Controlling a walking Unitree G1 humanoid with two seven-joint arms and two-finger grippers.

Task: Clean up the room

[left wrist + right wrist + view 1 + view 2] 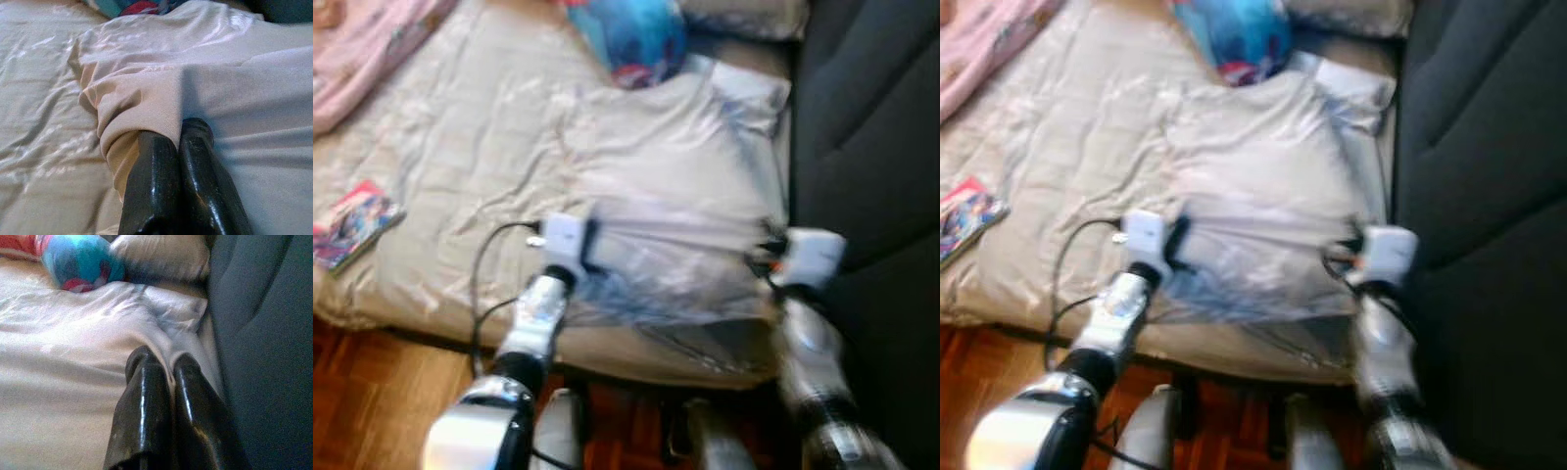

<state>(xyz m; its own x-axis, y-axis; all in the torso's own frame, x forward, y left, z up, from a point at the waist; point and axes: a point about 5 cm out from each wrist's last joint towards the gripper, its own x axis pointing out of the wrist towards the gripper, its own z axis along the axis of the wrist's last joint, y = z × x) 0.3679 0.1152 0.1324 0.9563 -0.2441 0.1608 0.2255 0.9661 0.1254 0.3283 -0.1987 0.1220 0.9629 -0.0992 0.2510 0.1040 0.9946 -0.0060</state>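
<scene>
Here both arms reach forward, jaws pinching the pale sheet.

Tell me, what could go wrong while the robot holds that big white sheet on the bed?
The left pincer and right pincer each pinch only a thin fold of the white sheet, so it might slip out if pulled hard. The blue and red cushion seems to rest just beyond the sheet's far edge and could get in the way. The black cable looping by the left arm might snag.
</scene>
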